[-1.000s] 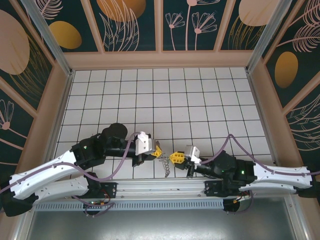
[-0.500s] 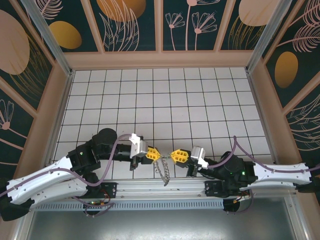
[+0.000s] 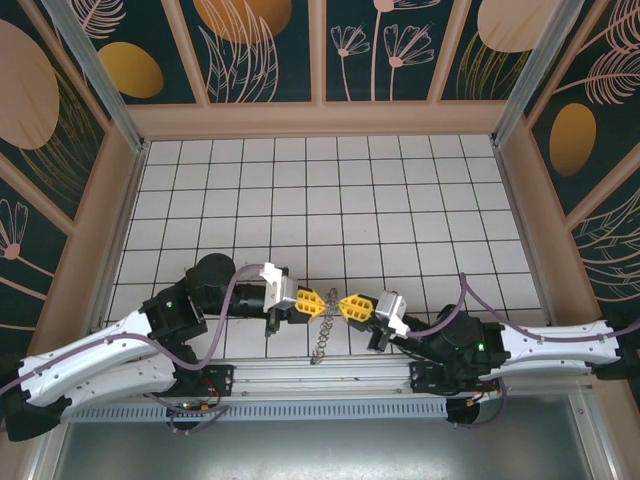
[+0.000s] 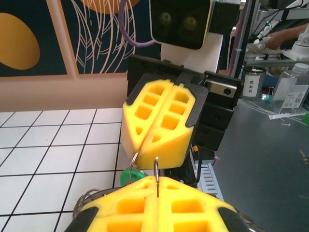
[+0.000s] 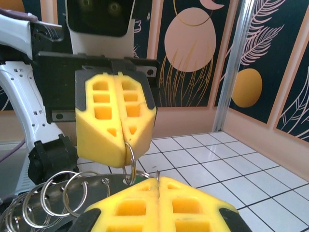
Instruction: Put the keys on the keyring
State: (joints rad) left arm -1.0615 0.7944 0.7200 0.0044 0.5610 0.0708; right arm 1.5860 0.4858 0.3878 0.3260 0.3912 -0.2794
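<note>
The keyring is a chain of thin metal rings hanging between my two grippers, just above the table's near edge. My left gripper is shut on one ring. My right gripper faces it tip to tip and is shut on another ring. In the left wrist view the right gripper pinches a ring, and the green key hangs just below it. In the right wrist view the left gripper grips a ring, with several linked rings trailing to the left.
The white tiled floor stretches away behind the grippers, walled by patterned panels. A metal rail runs along the near edge right under the hanging chain. Purple cables loop over both arms.
Both wrists have levelled and lined up tip to tip, both grippers coming higher. The hanging chain has swung a little to the left.
</note>
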